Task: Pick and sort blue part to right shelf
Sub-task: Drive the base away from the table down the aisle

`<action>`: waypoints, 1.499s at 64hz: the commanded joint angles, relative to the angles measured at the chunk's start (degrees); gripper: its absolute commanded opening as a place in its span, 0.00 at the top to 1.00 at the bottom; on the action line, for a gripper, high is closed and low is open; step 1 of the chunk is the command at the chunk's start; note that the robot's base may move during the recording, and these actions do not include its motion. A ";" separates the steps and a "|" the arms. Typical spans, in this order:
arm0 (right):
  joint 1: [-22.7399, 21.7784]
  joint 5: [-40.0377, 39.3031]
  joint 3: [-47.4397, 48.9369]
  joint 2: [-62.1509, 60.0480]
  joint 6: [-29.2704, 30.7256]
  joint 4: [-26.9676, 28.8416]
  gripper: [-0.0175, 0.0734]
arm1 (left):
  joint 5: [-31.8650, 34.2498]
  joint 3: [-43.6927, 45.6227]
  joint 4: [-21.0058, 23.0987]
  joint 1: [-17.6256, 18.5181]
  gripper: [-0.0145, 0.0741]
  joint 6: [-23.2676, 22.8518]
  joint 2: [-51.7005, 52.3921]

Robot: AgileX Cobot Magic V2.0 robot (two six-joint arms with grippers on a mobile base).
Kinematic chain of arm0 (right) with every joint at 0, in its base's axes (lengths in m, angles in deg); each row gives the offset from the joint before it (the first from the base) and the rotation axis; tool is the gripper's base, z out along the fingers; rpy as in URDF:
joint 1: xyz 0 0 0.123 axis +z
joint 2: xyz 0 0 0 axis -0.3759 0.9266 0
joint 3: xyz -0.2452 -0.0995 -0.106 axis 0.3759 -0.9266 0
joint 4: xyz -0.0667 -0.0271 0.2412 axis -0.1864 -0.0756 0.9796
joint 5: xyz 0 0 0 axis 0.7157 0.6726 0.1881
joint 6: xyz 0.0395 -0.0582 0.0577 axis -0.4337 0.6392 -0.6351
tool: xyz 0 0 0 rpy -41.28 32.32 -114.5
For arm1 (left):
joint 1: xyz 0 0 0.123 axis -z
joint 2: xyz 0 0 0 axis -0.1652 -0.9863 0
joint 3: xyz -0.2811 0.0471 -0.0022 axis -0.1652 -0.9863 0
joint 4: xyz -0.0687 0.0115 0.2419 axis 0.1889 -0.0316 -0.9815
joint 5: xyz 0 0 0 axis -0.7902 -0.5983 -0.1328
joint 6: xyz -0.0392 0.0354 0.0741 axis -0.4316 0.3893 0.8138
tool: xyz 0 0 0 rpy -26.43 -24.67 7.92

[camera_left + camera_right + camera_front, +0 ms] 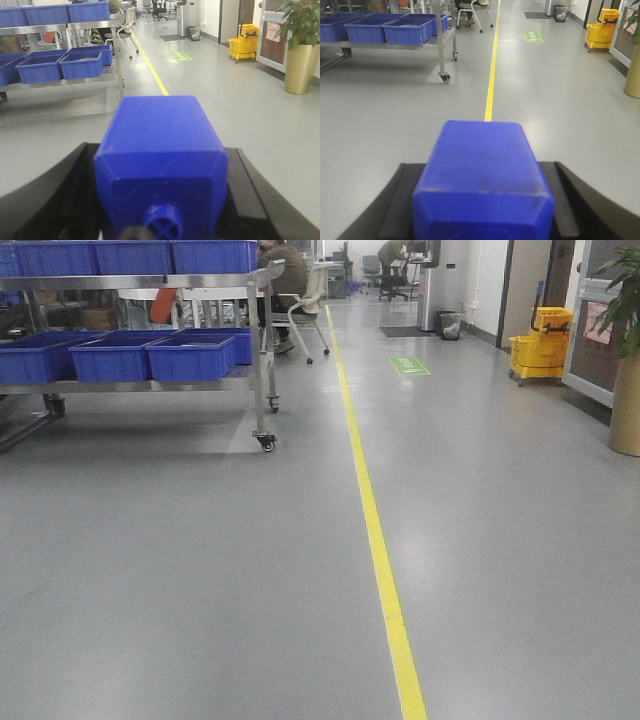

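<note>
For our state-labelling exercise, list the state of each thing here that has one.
Left tool: shut on knobbed block.
Right tool: shut on blue part.
Bins: open, on cart.
Chair: occupied.
Mop bucket: upright.

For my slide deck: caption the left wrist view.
Left gripper clamps a knob-capped blue block; blue-bin cart ahead left.

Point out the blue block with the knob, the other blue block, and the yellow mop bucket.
The knobbed blue block (160, 145): left wrist view, on its upper face.
The other blue block (482, 155): right wrist view, on its upper face.
The yellow mop bucket (538, 350): front-facing view, on its body.
</note>
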 commanded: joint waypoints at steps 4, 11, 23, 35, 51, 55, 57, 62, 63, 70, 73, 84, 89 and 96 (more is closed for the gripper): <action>-0.39 -5.03 1.70 0.45 0.29 -0.48 0.35 | 5.20 1.56 0.51 0.40 0.46 0.08 -0.65; -0.39 -5.03 1.70 0.45 0.29 -0.48 0.35 | 5.20 1.56 0.51 0.40 0.46 0.08 -0.65; -0.39 -5.03 1.70 0.45 0.29 -0.48 0.35 | 5.20 1.56 0.51 0.40 0.46 0.08 -0.65; -0.39 -5.03 1.70 0.45 0.29 -0.48 0.35 | 5.20 1.56 0.51 0.40 0.46 0.08 -0.65; -0.39 -5.03 1.70 0.45 0.29 -0.48 0.35 | 5.20 1.56 0.51 0.40 0.46 0.08 -0.65; -0.39 -5.03 1.70 0.45 0.29 -0.48 0.35 | 5.20 1.56 0.51 0.40 0.46 0.08 -0.65; -0.39 -5.03 1.70 0.45 0.29 -0.48 0.35 | 5.20 1.56 0.51 0.40 0.46 0.08 -0.65; -0.39 -5.03 1.70 0.45 0.29 -0.48 0.35 | 5.20 1.56 0.51 0.40 0.46 0.08 -0.65; -0.39 -5.03 1.70 0.45 0.29 -0.48 0.35 | 5.20 1.56 0.51 0.40 0.46 0.08 -0.65; -0.39 -5.03 1.70 0.45 0.29 -0.48 0.35 | 5.20 1.56 0.51 0.40 0.46 0.08 -0.65; -0.39 -5.03 1.70 0.45 0.29 -0.48 0.35 | 5.20 1.56 0.51 0.40 0.46 0.08 -0.65; -0.39 -5.03 1.70 0.45 0.29 -0.48 0.35 | 5.20 1.56 0.51 0.40 0.46 0.08 -0.65; -0.39 -5.03 1.70 0.45 0.29 -0.48 0.35 | 5.20 1.56 0.51 0.40 0.46 0.08 -0.65; -0.39 -5.03 1.70 0.45 0.29 -0.48 0.35 | 5.20 1.56 0.51 0.40 0.46 0.08 -0.65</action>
